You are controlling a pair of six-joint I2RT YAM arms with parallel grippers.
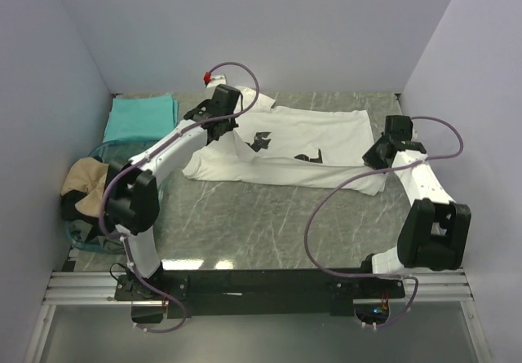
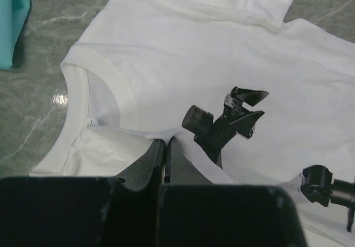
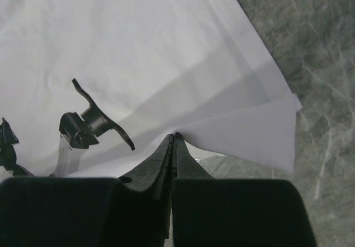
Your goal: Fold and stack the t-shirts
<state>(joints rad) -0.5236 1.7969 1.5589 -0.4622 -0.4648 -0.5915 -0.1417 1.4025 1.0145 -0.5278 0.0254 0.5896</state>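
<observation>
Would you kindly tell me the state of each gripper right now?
Left gripper: closed, pinching the white t-shirt beside its collar.
Right gripper: closed, pinching the same shirt's edge near a corner.

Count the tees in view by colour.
white tee: 1
teal tee: 1
tan tee: 1
Total: 3
The dark patch next to the tan tee is not counted, since I cannot tell what it is.
</observation>
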